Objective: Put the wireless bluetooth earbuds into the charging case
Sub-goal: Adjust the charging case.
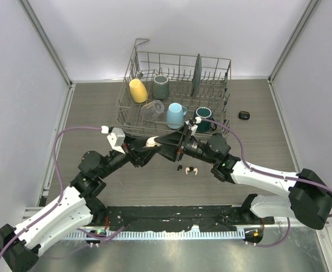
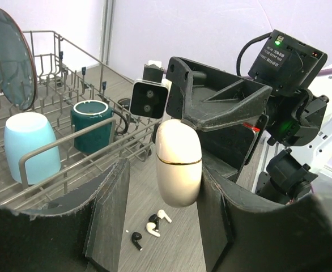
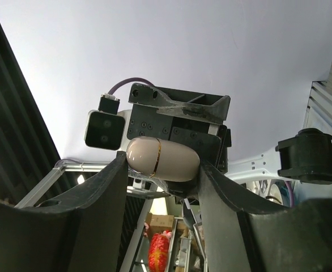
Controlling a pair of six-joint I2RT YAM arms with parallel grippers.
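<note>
Where my two arms meet in the air in front of the dish rack, with its four mugs and one plate, I see the cream charging case pinched on both sides by the right gripper. The left gripper brackets the case, part open, with a gap at one finger. Four earbuds, two black and two cream, lie on the table beneath.

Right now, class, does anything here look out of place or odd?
The cream-white oval charging case, gripped in mid-air by the right gripper, has its lid shut, while the tiny black and cream-white stemmed earbuds lie loose on the wood-grain table beneath.
</note>
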